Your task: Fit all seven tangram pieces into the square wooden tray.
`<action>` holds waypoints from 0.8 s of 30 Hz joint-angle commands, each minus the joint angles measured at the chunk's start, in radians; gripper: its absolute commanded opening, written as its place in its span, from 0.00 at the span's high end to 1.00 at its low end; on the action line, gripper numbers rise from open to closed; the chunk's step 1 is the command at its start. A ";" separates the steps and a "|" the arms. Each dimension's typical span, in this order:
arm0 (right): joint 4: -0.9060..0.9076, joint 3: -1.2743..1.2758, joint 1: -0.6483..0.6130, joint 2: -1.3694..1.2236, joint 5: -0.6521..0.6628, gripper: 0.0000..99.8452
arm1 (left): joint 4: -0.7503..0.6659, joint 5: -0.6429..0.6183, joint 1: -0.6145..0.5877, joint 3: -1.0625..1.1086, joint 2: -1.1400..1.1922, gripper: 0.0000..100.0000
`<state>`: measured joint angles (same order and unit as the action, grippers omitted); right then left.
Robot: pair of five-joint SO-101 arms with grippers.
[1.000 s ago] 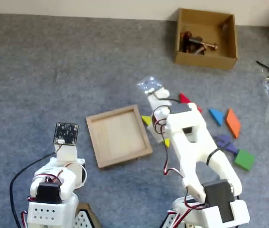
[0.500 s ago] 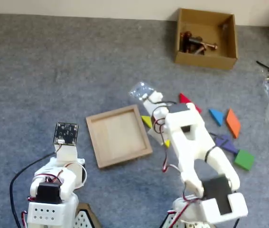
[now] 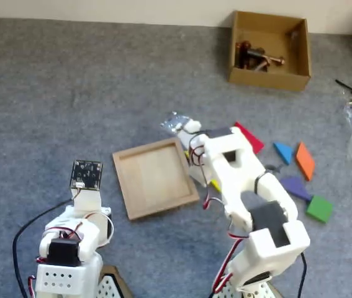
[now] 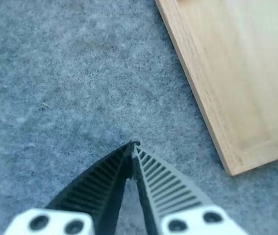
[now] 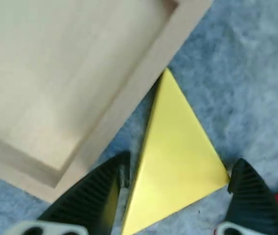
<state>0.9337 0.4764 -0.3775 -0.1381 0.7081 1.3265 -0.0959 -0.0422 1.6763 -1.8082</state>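
Right gripper (image 5: 180, 171): spread wide, a finger either side of the yellow triangle (image 5: 175, 147) just beside the tray (image 5: 134, 98) rim, seemingly poised for grasping; left gripper (image 4: 133, 149) clenched, empty.

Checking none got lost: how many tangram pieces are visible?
6: yellow triangle beside the tray, within the right claw; red triangle, blue triangle, orange parallelogram, purple piece, green square right of that arm. One may be hidden.

Wooden tray (image 3: 123, 186) near scattered tangram pieces (image 3: 305, 160)
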 commanded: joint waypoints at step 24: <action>0.013 -0.076 -0.007 0.005 -0.187 0.69 | -0.002 -0.008 0.015 0.019 -0.007 0.99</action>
<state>0.9521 0.4549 -0.3790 -0.1412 0.5577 1.3265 -0.0959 -0.0422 1.6763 -1.8082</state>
